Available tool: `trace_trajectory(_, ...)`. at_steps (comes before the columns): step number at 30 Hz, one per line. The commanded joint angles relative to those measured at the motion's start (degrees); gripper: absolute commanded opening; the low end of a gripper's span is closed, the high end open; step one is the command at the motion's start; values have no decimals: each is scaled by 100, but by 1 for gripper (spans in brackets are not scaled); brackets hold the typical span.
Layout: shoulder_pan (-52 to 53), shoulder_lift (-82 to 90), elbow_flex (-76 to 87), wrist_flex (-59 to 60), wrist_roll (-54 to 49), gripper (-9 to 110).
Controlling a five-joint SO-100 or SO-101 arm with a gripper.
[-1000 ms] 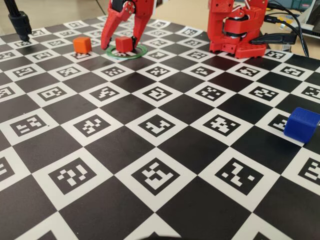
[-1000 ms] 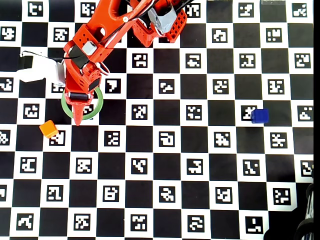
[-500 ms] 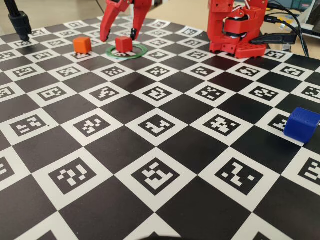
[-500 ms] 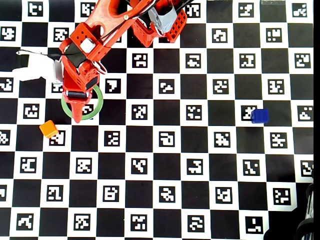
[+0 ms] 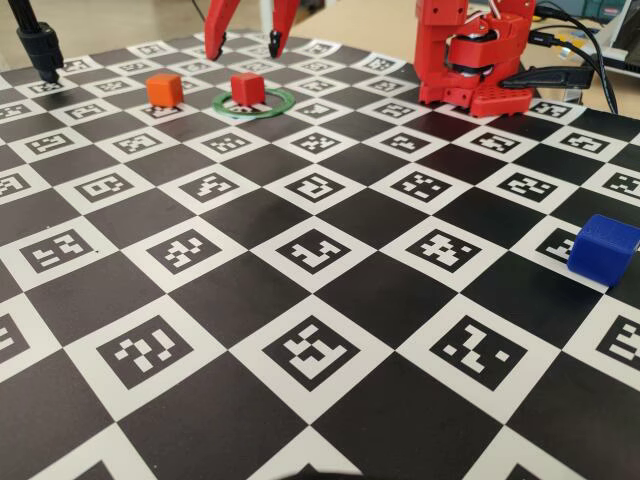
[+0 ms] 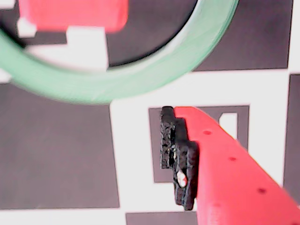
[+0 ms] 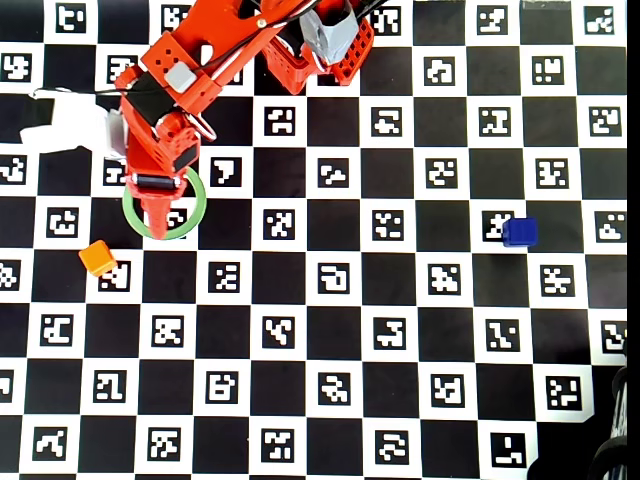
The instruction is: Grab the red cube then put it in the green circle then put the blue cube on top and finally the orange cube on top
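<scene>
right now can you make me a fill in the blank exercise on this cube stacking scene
1. The red cube sits inside the green ____.
2. The gripper hangs above the red cube with its jaws ____.
3. In the fixed view, the cube nearest the camera, at the right edge, is ____.
4. In the overhead view, the orange cube lies ____ the green circle.

Missing words: circle; open; blue; outside
</scene>
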Motion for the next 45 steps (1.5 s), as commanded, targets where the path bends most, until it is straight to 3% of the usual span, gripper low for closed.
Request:
trace_trajectory(1, -466, 633, -712, 404, 413, 43)
trace_trajectory(27, -5247, 536, -2391, 2109, 5678, 38)
trace_trajectory(37, -6732, -202, -3533, 2593, 7312, 38)
trace_trajectory(45, -8033, -694, -3709, 2092, 8086, 37)
